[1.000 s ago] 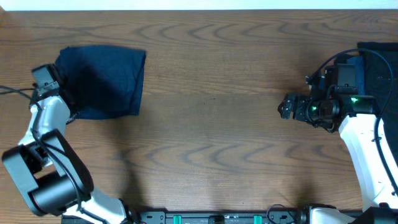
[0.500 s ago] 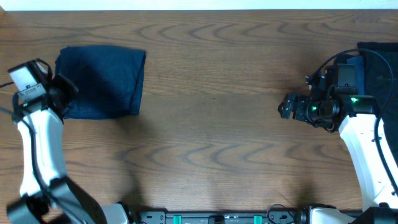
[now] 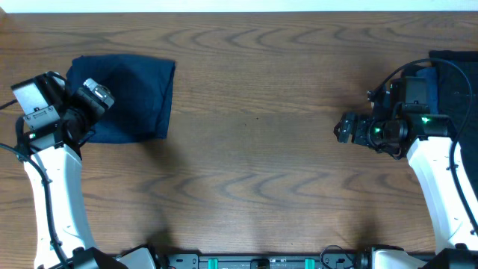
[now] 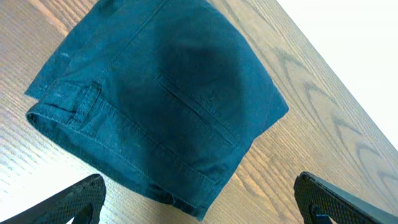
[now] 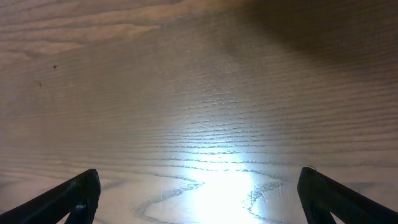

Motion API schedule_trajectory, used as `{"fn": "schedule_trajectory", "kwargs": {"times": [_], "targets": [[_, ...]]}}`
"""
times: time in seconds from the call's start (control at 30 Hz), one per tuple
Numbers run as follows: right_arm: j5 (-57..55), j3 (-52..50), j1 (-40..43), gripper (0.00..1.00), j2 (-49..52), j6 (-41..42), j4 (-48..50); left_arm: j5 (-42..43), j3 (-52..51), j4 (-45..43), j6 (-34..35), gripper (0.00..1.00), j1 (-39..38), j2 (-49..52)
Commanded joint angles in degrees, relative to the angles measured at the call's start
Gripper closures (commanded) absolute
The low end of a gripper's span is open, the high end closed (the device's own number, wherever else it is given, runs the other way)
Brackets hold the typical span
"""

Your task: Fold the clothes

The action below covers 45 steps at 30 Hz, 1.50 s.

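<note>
- Since a second ago the left gripper (image 3: 95, 96) has come away from the left edge of the folded garment (image 3: 127, 97) and now hangs over its left part, while the garment itself lies as it did.
- That navy garment (image 4: 161, 99) is a flat folded rectangle at the left rear of the table (image 3: 254, 172), with a belt loop (image 4: 85, 101) and a seam-edged pocket slit showing on top.
- A second dark garment (image 3: 457, 75) lies at the far right edge, partly behind the right arm.
- Left fingers (image 4: 84, 196) stand wide apart with nothing between them.
- The right gripper (image 3: 343, 128) is where it was, over bare wood, its fingers (image 5: 74, 196) also spread wide and holding nothing.
</note>
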<state>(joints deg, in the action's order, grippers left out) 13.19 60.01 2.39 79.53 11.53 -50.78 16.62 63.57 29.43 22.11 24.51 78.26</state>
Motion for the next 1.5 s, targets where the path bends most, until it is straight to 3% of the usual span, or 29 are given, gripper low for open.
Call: {"fn": "schedule_trajectory", "kwargs": {"times": [0.0,0.9,1.17,1.47], "targets": [[-0.33,-0.13,0.22,0.01,-0.35,-0.26,-0.02,0.9,0.52,0.13,-0.17,0.02,-0.17,-0.02],[-2.36,-0.61,0.04,0.01,-2.25,-0.46,0.37,0.87,0.52,0.13,-0.17,0.02,-0.17,-0.02],[-2.27,-0.74,-0.48,0.01,-16.31,-0.46,0.5,0.9,0.52,0.13,-0.17,0.02,-0.17,-0.02],[-2.51,-1.33,-2.25,0.01,-39.45,-0.48,4.35,0.9,0.52,0.13,-0.17,0.02,-0.17,-0.02]]}}
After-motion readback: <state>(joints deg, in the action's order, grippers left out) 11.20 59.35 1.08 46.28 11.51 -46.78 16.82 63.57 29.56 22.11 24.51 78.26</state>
